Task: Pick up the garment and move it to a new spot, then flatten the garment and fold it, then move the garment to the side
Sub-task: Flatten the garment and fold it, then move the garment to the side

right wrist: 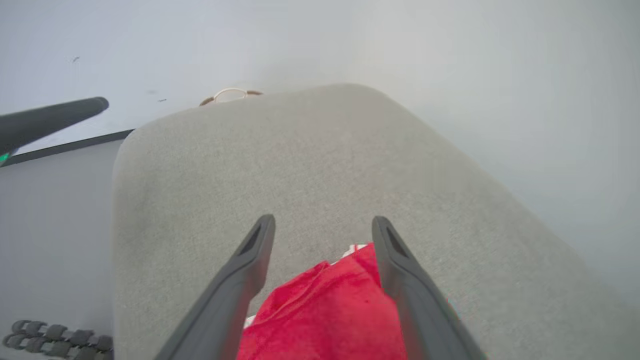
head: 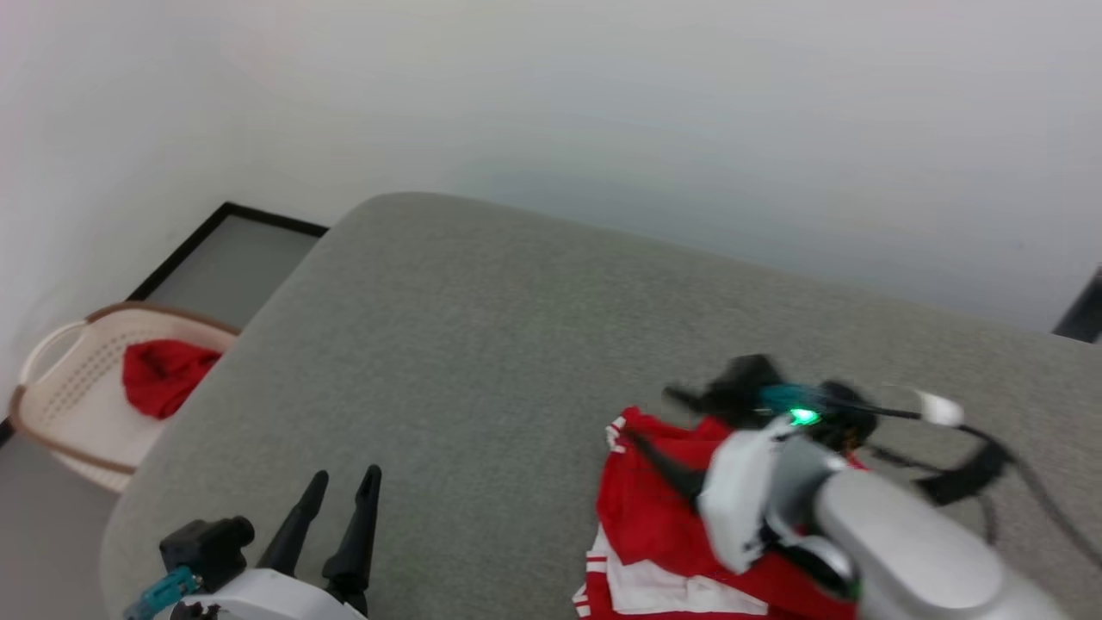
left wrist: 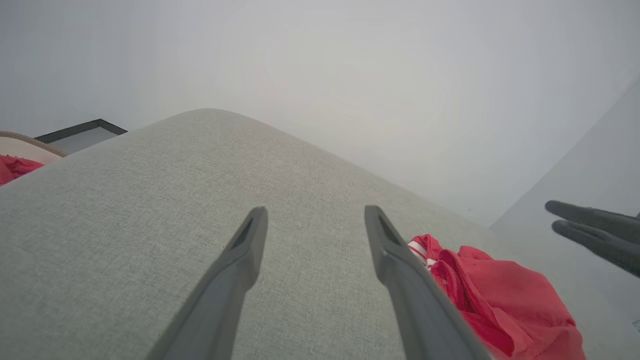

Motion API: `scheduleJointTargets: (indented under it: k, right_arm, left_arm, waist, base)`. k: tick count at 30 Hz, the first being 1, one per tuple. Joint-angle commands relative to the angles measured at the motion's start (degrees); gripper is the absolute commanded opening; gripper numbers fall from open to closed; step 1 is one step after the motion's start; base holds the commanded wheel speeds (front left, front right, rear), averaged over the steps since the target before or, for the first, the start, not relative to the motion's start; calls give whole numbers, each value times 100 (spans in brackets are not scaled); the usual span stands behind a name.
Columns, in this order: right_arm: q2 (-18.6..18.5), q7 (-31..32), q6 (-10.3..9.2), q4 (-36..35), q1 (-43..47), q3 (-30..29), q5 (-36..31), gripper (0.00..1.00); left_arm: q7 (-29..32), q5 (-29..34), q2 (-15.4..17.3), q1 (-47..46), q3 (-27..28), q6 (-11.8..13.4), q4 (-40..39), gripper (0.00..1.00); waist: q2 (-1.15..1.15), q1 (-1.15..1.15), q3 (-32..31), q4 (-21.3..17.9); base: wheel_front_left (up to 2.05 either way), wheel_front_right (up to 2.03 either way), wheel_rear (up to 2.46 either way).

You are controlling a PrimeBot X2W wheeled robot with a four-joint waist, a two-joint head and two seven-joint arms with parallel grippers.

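The garment [head: 654,525], red with white striped trim, lies crumpled on the grey cushioned surface [head: 482,344] at the lower right of the head view. My right gripper [head: 652,419] hovers over its far edge, blurred, fingers apart. In the right wrist view that gripper [right wrist: 324,220] stands open, and the red garment [right wrist: 325,310] lies loose on the surface between the bases of its fingers. My left gripper [head: 346,474] is open at the lower left, well away from the cloth. The left wrist view shows its spread fingers [left wrist: 316,210] with the garment [left wrist: 500,295] to their right.
A cream perforated basket [head: 69,370] holding a plain red cloth [head: 164,375] stands on the floor left of the surface. A white wall runs behind. Cables [head: 973,474] trail from the right wrist. The right gripper's fingers [left wrist: 590,227] show at the left wrist view's right edge.
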Motion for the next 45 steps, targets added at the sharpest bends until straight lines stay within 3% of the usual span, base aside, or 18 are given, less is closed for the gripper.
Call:
scheduleJointTargets:
  k: [1, 5, 11, 20, 29, 37, 45]
  right_arm:
    - [-210, -429, -5, -122, 13, -25, -151, 100]
    - [-491, -1153, -5, -255, 206, -274, -348, 100]
    - [-790, -2008, -5, -296, 736, -1135, -837, 100]
    - [-777, -2106, -5, -1110, 2071, -2954, -1562, 100]
    - [-361, -2103, -5, -1904, 3282, -4388, -2042, 100]
    - [-87, -2104, -5, -2165, 3818, -4948, -2225, 100]
    - [-28, -2104, -5, -2202, 3928, -5012, -2257, 100]
  left_arm:
    - [-4, 91, 1, 79, 82, -2, -61, 100]
    - [-3, 276, -18, 172, 192, 17, -166, 100]
    - [-4, 661, -118, 362, 503, 20, -457, 100]
    - [-2, 1400, -319, 610, 944, -10, -947, 100]
    - [-2, 1878, -518, 761, 1270, -15, -1198, 100]
    - [-2, 1985, -579, 831, 1397, -17, -1263, 100]
    - [-2, 2092, -604, 863, 1363, -17, -1266, 100]
  waist:
    - [0, 0, -40, -206]
    - [0, 0, -46, -376]
    - [0, 0, -47, -710]
    - [0, 0, 36, -1033]
    - [0, 0, 83, -1161]
    - [0, 0, 101, -1208]
    - [0, 0, 100, -1215]
  base:
    - [0, 0, 0]
    - [0, 0, 0]
    - [0, 0, 0]
    - [0, 0, 0]
    - [0, 0, 0]
    - [0, 0, 0]
    - [0, 0, 0]
